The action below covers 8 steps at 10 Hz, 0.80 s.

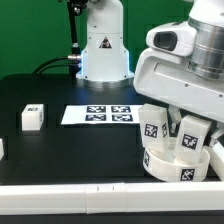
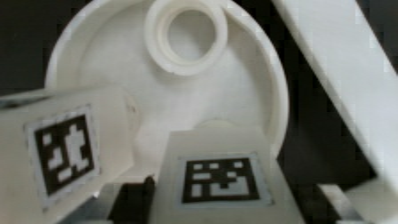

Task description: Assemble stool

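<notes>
The round white seat (image 1: 178, 162) lies at the exterior view's right, near the front edge. Two tagged white legs stand on it: one (image 1: 153, 126) on its left side, and one (image 1: 191, 136) under my gripper (image 1: 190, 124). In the wrist view the seat (image 2: 214, 95) shows an empty round socket (image 2: 187, 40). The gripped leg (image 2: 221, 172) sits between my fingers, with the dark pads against both its sides. My gripper (image 2: 240, 205) is shut on it. The other leg (image 2: 64, 148) stands beside it.
A loose leg (image 1: 32, 117) lies at the exterior view's left, and another white part (image 1: 2, 148) shows at the left edge. The marker board (image 1: 98, 114) lies mid-table. The robot base (image 1: 103, 45) stands behind. A white rail (image 1: 70, 190) runs along the table's front.
</notes>
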### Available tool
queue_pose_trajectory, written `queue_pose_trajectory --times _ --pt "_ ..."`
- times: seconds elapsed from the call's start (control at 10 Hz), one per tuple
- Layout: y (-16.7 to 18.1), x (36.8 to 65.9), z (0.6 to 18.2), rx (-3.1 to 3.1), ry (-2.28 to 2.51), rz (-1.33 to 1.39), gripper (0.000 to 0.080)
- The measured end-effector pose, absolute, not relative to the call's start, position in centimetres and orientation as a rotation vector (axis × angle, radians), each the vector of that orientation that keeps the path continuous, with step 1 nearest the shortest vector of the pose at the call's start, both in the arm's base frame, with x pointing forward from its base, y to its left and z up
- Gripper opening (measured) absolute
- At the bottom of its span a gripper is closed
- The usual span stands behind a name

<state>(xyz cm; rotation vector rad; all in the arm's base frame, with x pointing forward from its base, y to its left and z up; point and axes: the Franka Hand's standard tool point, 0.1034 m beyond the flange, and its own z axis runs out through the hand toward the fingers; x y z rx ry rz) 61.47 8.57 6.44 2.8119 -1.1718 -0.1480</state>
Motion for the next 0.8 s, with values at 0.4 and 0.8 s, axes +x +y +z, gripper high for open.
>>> queue_pose_trajectory --times 0.4,0.8 --pt "8.1 62.3 6.3 2.618 -1.716 -0.115 0.0335" --pt "7.9 62.8 6.3 2.287 -2.191 -0.105 0.0335"
